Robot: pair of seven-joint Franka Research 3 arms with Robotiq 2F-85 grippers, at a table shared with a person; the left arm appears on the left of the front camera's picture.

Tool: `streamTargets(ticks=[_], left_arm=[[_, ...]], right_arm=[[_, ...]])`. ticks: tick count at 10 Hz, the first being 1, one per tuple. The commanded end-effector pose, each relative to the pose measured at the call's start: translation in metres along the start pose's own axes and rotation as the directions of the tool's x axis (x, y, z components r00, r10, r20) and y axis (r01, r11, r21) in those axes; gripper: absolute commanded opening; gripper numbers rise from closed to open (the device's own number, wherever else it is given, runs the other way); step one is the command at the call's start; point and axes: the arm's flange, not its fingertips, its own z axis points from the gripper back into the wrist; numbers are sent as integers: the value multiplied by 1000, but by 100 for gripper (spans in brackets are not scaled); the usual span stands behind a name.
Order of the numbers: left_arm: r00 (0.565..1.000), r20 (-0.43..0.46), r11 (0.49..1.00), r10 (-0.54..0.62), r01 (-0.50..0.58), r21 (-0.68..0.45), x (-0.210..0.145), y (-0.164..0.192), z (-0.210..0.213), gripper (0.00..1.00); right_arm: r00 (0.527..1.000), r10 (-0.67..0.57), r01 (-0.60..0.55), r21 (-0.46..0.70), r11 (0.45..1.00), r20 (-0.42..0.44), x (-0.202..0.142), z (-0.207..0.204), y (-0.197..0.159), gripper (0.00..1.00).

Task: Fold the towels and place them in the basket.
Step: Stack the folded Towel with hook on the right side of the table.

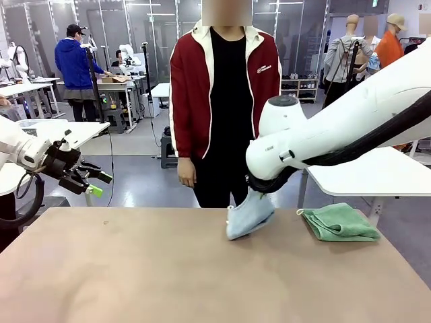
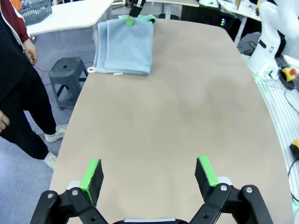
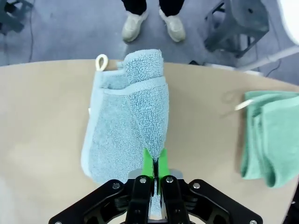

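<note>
The light blue towel (image 3: pixel 126 121) is pinched between the clenched fingers of the right gripper (image 3: pixel 154 165), low in the middle of the right wrist view. From the pads a ridge of cloth runs up the frame to a rolled end near the far table edge, so its long axis is seen running bottom to top. A small white loop (image 3: pixel 101 61) sticks out at its upper left corner.

In the front view the same towel (image 1: pixel 250 214) is seen just right of centre, one end lifted under the right arm's wrist and the lower end resting on the table (image 1: pixel 168 269).

The green towel (image 1: pixel 340 223) is seen folded at the right of the front view, near the right table edge, well apart from the light blue one. In the right wrist view it (image 3: pixel 270 135) lies along the right edge of the frame.

The left gripper (image 1: pixel 94 182) is held at the left of the front view, beyond the table's left far corner, its jaws spread wide with nothing between them.

In the left wrist view the two green pads (image 2: pixel 91 173) stand far apart at the bottom, with bare tabletop (image 2: pixel 177 116) between them and the light blue towel (image 2: pixel 126 45) at the upper left. A person (image 1: pixel 225 101) stands at the far side.
</note>
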Motion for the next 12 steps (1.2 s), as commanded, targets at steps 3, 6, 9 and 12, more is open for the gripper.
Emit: streamTargets(ticks=[3, 6, 9, 12], left_arm=[[1000, -2, 1000, -3, 3, 5, 2, -1, 0, 100], [1000, -2, 1000, -3, 3, 5, 2, -1, 0, 100], [1000, -2, 1000, -3, 3, 5, 2, -1, 0, 100], [1000, -2, 1000, -3, 3, 5, 2, -1, 0, 100]], right_arm=[[993, 122, -122, -96, 988, -6, 21, 27, -33, 0], [996, 94, -94, -85, 992, -3, 21, 25, -36, 0], [996, 94, -94, -85, 992, -3, 21, 25, -36, 0], [994, 106, -106, -102, 989, -8, 24, 30, -44, 5]])
